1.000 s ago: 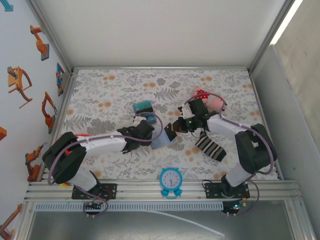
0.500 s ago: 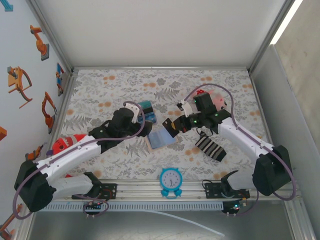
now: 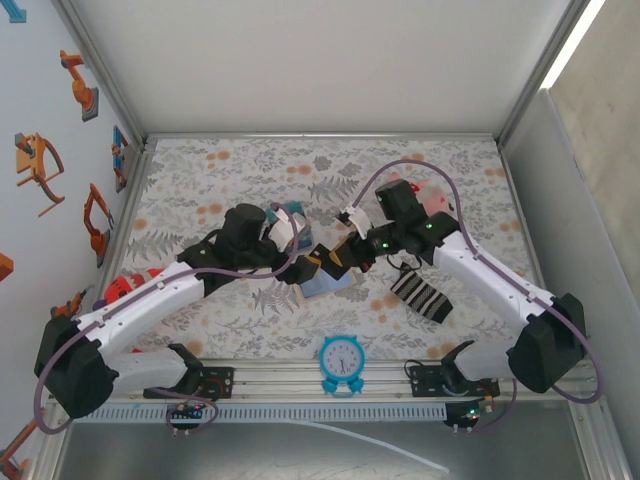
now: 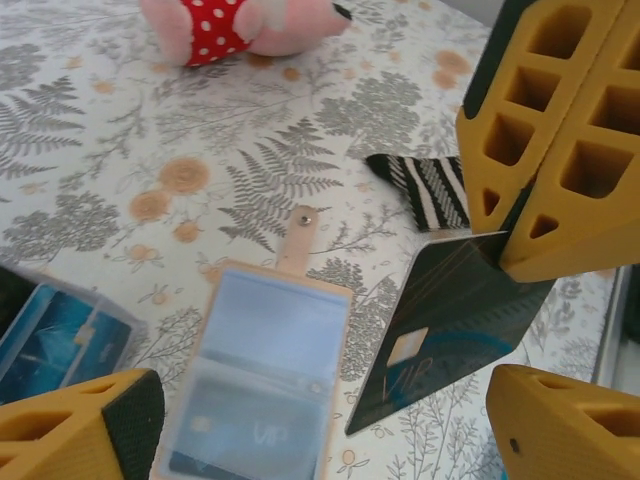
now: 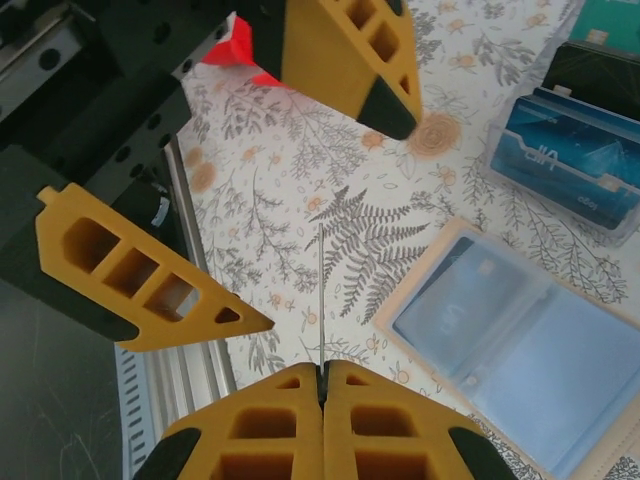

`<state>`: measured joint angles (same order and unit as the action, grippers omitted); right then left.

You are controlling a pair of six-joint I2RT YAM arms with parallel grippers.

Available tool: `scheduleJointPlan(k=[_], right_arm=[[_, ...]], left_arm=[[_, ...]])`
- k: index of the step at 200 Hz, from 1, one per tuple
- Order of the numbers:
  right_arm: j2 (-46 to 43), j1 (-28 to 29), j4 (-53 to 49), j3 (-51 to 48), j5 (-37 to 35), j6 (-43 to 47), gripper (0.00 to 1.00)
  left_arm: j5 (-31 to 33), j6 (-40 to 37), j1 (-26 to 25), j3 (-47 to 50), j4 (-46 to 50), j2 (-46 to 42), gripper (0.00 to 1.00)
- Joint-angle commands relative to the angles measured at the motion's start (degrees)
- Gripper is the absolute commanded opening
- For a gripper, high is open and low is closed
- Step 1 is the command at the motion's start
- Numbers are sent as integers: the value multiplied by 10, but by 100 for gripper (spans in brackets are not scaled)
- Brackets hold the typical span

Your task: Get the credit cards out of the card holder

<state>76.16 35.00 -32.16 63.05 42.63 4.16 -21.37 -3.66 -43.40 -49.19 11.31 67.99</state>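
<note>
The card holder point(image 4: 262, 352) point(image 3: 325, 284) lies open on the floral cloth, pale blue inside, with one credit card point(image 4: 225, 435) still in its lower pocket. It also shows under both grippers and at the right point(image 5: 520, 345). My right gripper point(image 5: 322, 368) is shut on a dark credit card point(image 4: 450, 320), seen edge-on as a thin line point(image 5: 321, 290) and held above the cloth. My left gripper point(image 4: 320, 430) is open, its fingers point(image 5: 140, 285) standing on either side of that card without touching it. More blue credit cards point(image 5: 575, 160) sit stacked beyond the holder.
A striped sock point(image 3: 420, 292) lies right of the holder and a pink plush point(image 3: 428, 205) behind it. A blue clock point(image 3: 342, 360) stands at the near edge. A red toy point(image 3: 130, 288) lies at the left. The teal and blue card stack point(image 3: 290, 212) is beside the left wrist.
My left arm has swung from the card stack toward the centre, bringing its open fingers around the card that the right gripper holds. The right gripper has stayed shut on the card.
</note>
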Motion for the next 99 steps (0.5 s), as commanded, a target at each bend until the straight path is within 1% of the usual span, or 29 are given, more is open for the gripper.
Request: scheduleJointPlan(k=[1, 4, 10, 31, 77, 89, 99], right_arm=[[-2, 9, -41, 25, 20, 45, 0], [-2, 10, -43, 27, 22, 47, 0], [-1, 12, -47, 29, 23, 52, 0], [2, 16, -57, 35, 24, 63, 0], [13, 16, -59, 44, 35, 74, 0], [17, 17, -61, 49, 38, 77, 0], [20, 16, -60, 52, 40, 78, 0]], left_arm=[[-75, -52, 6, -30, 20, 14, 79], [-78, -55, 6, -32, 23, 15, 79], [-85, -59, 6, -36, 28, 19, 75], [-105, -72, 6, -45, 42, 30, 59], [-146, -89, 6, -49, 65, 44, 38], [-158, -92, 6, -49, 66, 47, 31], [-167, -95, 6, -50, 65, 49, 24]])
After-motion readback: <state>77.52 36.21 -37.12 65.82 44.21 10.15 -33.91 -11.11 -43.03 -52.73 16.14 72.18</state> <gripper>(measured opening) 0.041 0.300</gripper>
